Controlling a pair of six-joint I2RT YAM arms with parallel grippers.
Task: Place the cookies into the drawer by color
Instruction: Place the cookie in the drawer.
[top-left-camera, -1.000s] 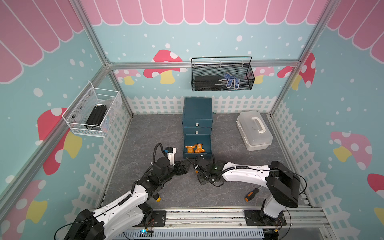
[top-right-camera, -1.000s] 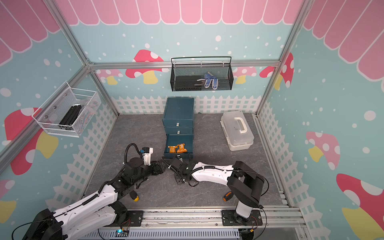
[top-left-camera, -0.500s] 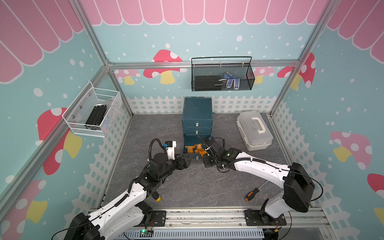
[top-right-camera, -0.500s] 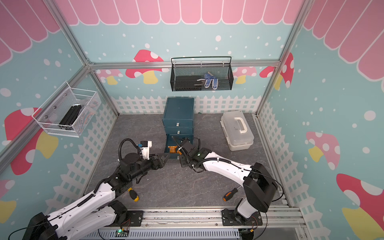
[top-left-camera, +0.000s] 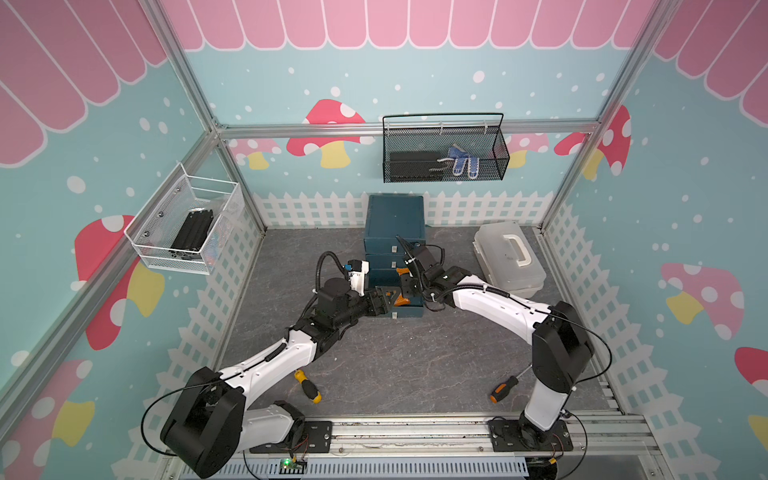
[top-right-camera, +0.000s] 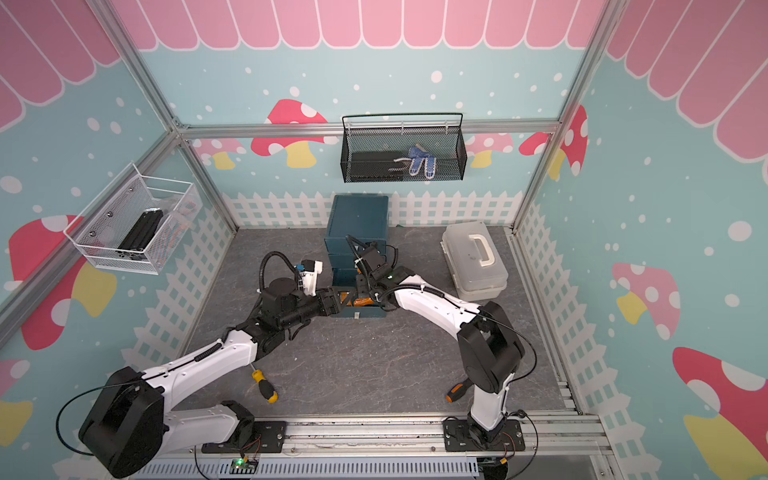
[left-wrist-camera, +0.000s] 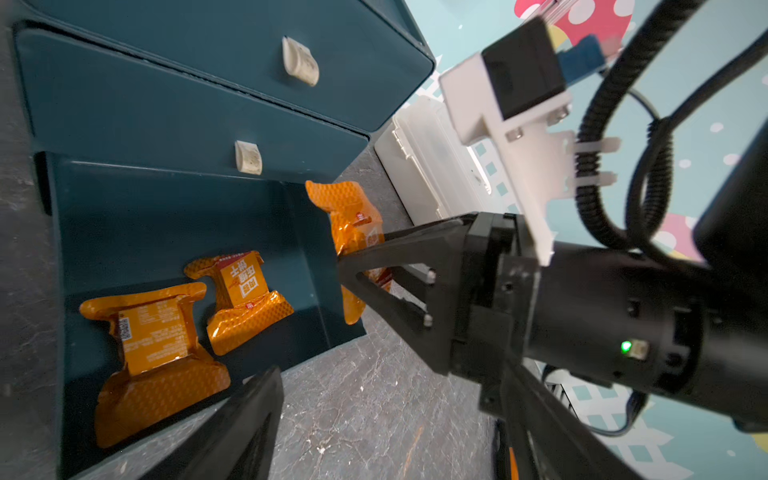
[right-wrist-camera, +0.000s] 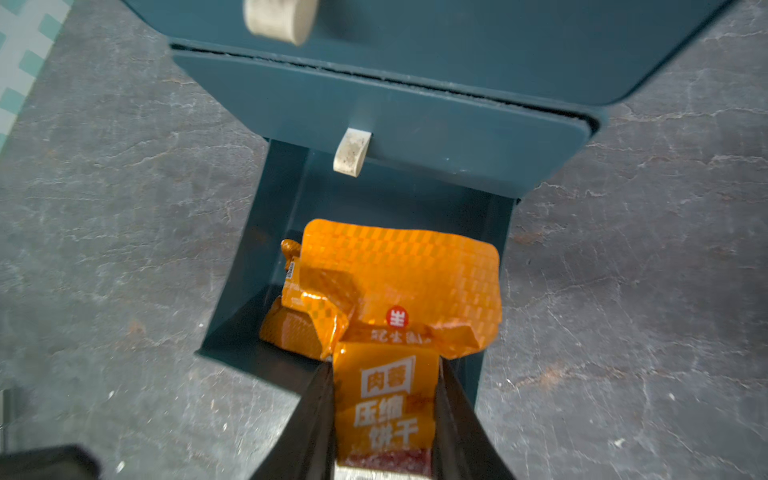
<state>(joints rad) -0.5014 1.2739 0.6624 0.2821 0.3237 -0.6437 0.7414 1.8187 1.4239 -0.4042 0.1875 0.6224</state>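
My right arm rises from its base at the lower right in both top views, bends at a high elbow and runs its white forearm toward the frame centre. It ends with the right hand (top-left-camera: 406, 286) over the pulled-out bottom tray (top-left-camera: 409, 312) of the drawer (top-left-camera: 395, 216). That hand is pinching an orange cookie (right-wrist-camera: 399, 282). In the right wrist view its two black fingers (right-wrist-camera: 309, 415) press on either side of the printed label end at the bottom of the frame. The packet's long axis runs from the fingers straight up the frame toward the cabinet front, with its wide crimped end leading over the tray's open mouth. In the left wrist view the same packet sits just left of centre, its long axis slanting from upper left to lower right beside the tray's side wall. I cannot tell whether it touches that wall.

My left arm stretches from its base at the lower left up toward the centre, over the bench (top-left-camera: 374, 365). The left hand (top-left-camera: 385, 300) sits at the tray's left edge in the picture, fingers spread wide and holding nothing.

Two more packets lie flat on the tray floor in the left wrist view. The lower-left cookie (left-wrist-camera: 153, 345) and the middle cookie (left-wrist-camera: 241, 291) lie just beside each other, both with long axes running roughly up and down the frame. The two upper fronts are shut, with their pale tabs (left-wrist-camera: 248, 157) showing.
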